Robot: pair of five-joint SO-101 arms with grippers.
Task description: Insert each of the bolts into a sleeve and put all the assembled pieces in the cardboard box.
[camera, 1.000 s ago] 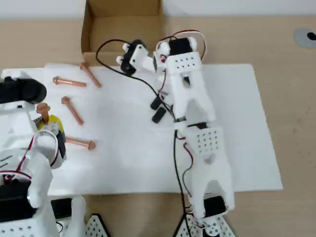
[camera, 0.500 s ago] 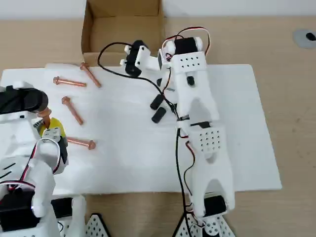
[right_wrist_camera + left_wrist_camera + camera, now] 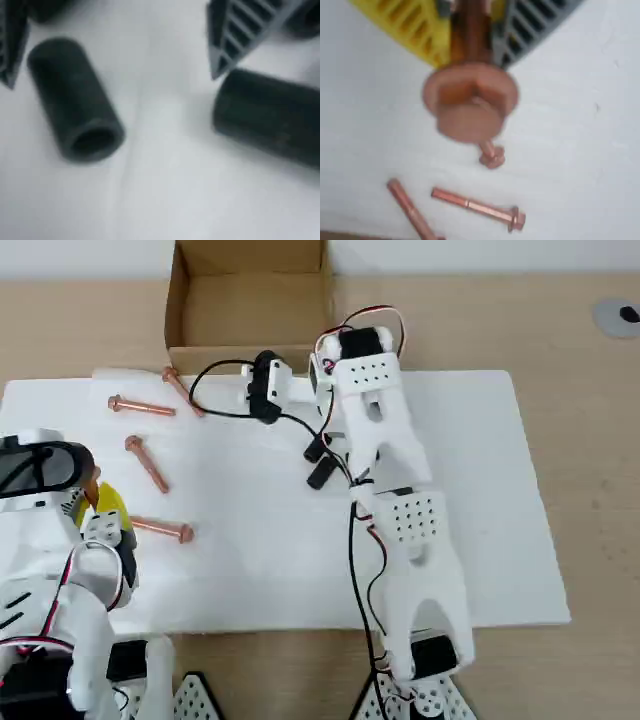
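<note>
Bolt (image 3: 470,100) sits clamped in the left gripper (image 3: 470,50); in the high view the nearest sleeve (image 3: 322,472) lies at its 3 o'clock, on its side, by the right gripper (image 3: 111,80), whose fingers stand apart.

The high camera looks down over the whole desk (image 3: 590,440). Wrist cameras face down, very close to its sheet (image 3: 250,550): left shares bolts (image 3: 476,208), right sleeves (image 3: 75,100).

Box (image 3: 255,310) behind sheet (image 3: 250,550); bolts (image 3: 148,464) on sheet's left part; sleeves (image 3: 321,472) side by side mid-sheet.
</note>
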